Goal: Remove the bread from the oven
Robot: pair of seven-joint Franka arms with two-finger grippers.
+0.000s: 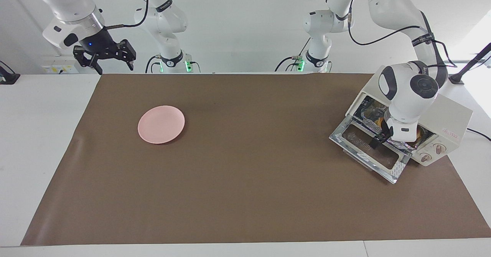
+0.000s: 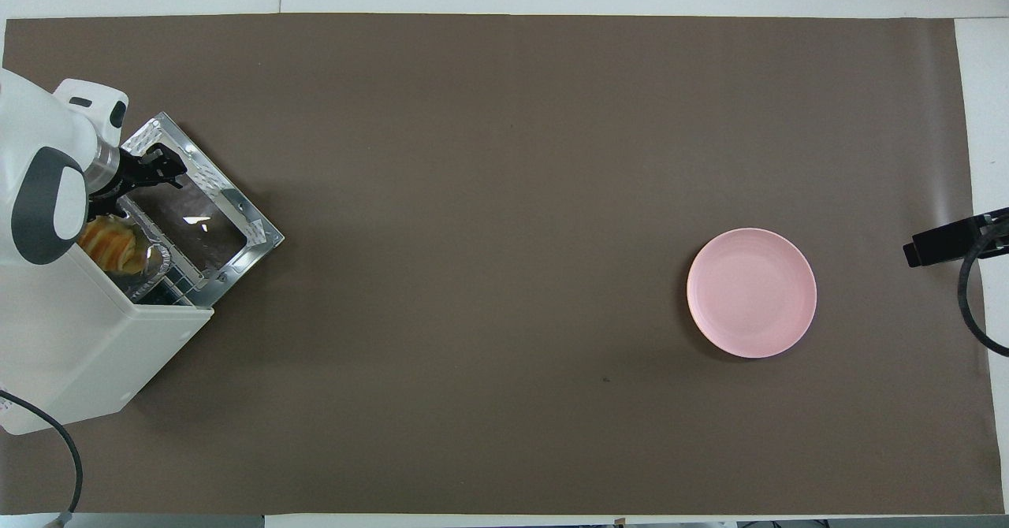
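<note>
Facing view: toaster oven sits at the left arm's end of the worktop, toward the robots' edge, glass door dropped flat onto the brown mat. Left gripper hangs low over the door hinge at the oven mouth; wrist hides most of the bread, only an orange sliver shows on the foil tray. Its fingers are spread. Right gripper waits over the robots' edge at the right arm's end, fingers apart, nothing held. Pink plate lies near it. Overhead view: bread lies in the foil tray inside the oven, long axis along the mouth; left gripper is over the door, so the bread lies back toward the cavity. Left arm is clearly nearer.
</note>
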